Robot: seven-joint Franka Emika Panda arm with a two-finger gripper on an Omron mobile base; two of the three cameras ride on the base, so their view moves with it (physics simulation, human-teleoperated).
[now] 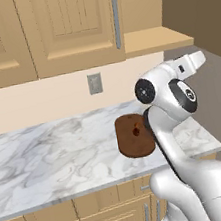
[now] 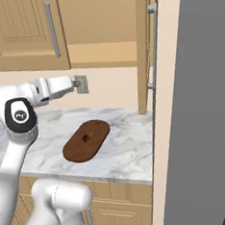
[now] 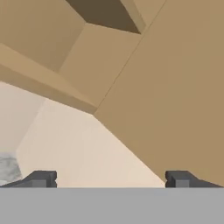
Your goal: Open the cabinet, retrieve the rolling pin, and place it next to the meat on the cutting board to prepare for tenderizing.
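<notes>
Hand view is looking up into the cabinet [image 3: 100,48], its interior sitting at twelve o'clock, and the gripper [image 3: 111,178] is showing its fingertips [image 3: 41,178] spread wide apart, gripping nothing. Right base view is showing the cabinet's right door [image 2: 143,49] swung open, the cutting board [image 2: 74,149] lying on the marble counter [image 2: 127,151], the meat [image 2: 89,135] sitting on the board.

The cabinet [image 1: 68,23] is light tan wood with a grey bar handle [image 1: 116,18], and its open door [image 2: 142,49] shows the same tan. The cutting board [image 2: 86,141] is dark brown and carries the small reddish-brown meat [image 2: 89,135], on a white countertop [image 1: 49,157] veined in grey marble. The wall [image 1: 44,97] is pale cream with a grey outlet plate [image 1: 94,83], and the gripper's fingertips [image 3: 41,178] are dark grey.
</notes>
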